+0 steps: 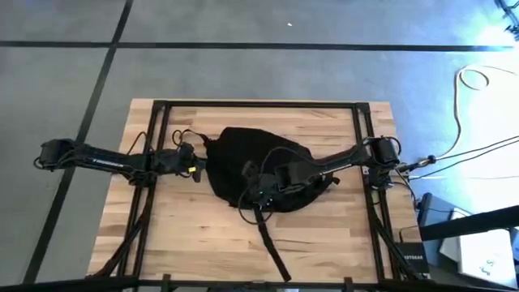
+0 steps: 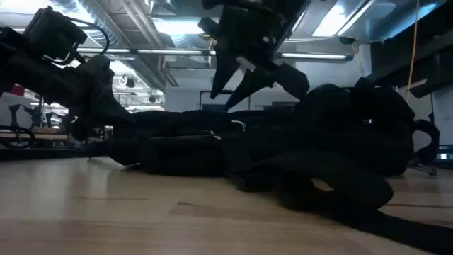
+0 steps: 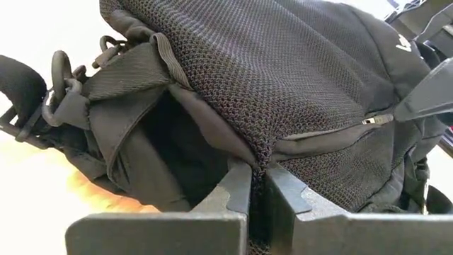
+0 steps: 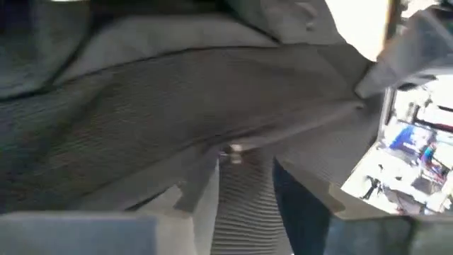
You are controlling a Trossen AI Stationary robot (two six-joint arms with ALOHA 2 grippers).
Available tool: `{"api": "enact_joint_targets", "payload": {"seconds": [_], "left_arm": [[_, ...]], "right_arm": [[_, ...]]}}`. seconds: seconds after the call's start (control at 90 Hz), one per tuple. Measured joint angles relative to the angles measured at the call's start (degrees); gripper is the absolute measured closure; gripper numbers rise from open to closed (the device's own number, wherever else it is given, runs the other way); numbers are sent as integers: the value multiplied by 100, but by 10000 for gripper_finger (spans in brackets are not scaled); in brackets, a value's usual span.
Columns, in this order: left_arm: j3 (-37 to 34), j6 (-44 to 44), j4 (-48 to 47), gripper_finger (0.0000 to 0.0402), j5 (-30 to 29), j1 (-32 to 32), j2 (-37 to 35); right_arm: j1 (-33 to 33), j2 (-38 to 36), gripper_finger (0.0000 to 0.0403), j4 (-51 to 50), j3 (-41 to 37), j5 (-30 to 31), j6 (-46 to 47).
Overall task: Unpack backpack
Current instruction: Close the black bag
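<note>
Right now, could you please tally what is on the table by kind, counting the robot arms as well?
Backpack: 1
Robot arms, left gripper pinching the backpack's edge, right gripper above it: 2
Wooden table: 1
Total: 4

The backpack (image 1: pixel 259 166) is filling the middle of the table (image 1: pixel 324 235), with a strap (image 1: pixel 272 247) trailing toward the lower edge. Bare wood is lying open at lower left and lower right. Both arms are crowding the centre band.
</note>
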Motion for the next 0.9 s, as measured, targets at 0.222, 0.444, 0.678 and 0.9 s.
{"api": "enact_joint_targets", "payload": {"seconds": [0.222,0.444,0.678,0.9], "left_arm": [[0,20,0,401,0,0,0],[0,31,-7,401,0,0,0],[0,57,-11,401,0,0,0],[0,99,-17,401,0,-2,0]], "right_arm": [[-24,228,308,261,-1,134,-542],[-108,318,308,378,0,-78,-649],[-136,419,308,378,0,-222,-726],[-134,456,317,348,0,-307,-733]]}}
